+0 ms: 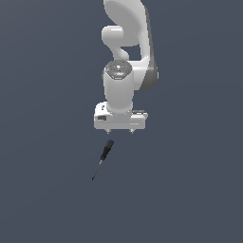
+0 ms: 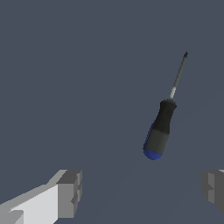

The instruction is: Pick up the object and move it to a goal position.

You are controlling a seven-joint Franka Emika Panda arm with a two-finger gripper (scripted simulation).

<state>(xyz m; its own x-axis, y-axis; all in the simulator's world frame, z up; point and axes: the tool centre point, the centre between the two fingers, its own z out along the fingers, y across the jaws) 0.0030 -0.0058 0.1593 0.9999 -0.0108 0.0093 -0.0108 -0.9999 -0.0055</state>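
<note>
The screwdriver (image 1: 105, 155) lies on the dark grey floor, with a black handle, a blue end cap and a thin dark shaft. Its cap points toward the arm and its tip toward the exterior view's lower left. My gripper (image 1: 119, 131) hangs from the white arm just above and behind the cap, apart from the tool. In the wrist view the screwdriver (image 2: 160, 129) lies ahead of the gripper (image 2: 142, 190), nearer one grey fingertip (image 2: 212, 186) than the other (image 2: 70, 192). The jaws stand wide apart and hold nothing.
The white arm (image 1: 126, 52) rises over the flat dark grey floor (image 1: 190, 190). No other object shows in either view.
</note>
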